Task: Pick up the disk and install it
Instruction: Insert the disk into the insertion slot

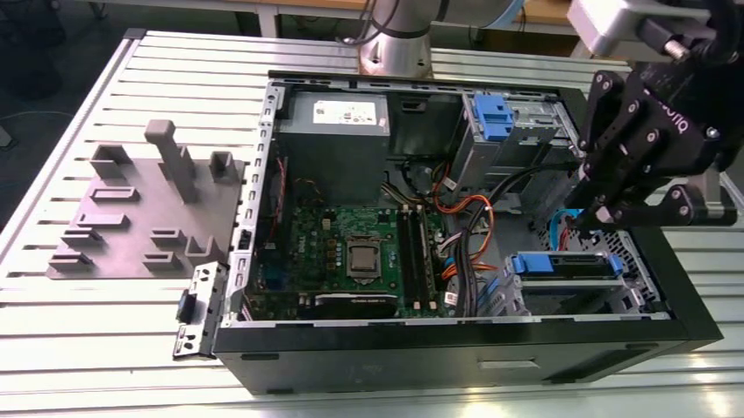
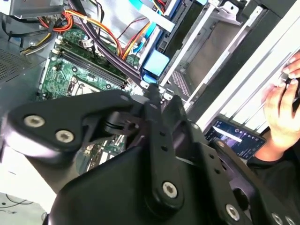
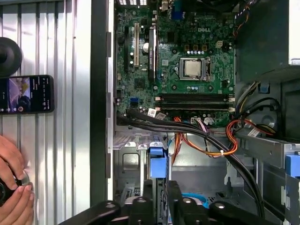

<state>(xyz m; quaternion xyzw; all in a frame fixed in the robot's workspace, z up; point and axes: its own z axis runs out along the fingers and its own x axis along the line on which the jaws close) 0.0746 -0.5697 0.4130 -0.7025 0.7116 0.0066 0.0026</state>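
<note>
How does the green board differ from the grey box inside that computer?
The green board is flat and crowded with parts; the grey box is blocky with plain sides. The board lies on the case floor; the box stands taller at one end. Both sit inside the open computer case.

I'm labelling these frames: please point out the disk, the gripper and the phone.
disk (image 1: 566,264): exterior view, on its blue carrier frame, in the case's bay.
gripper (image 1: 593,218): exterior view, between its fingertips, above the disk.
phone (image 3: 26,94): first wrist view, on its screen, on the slatted table.
</note>
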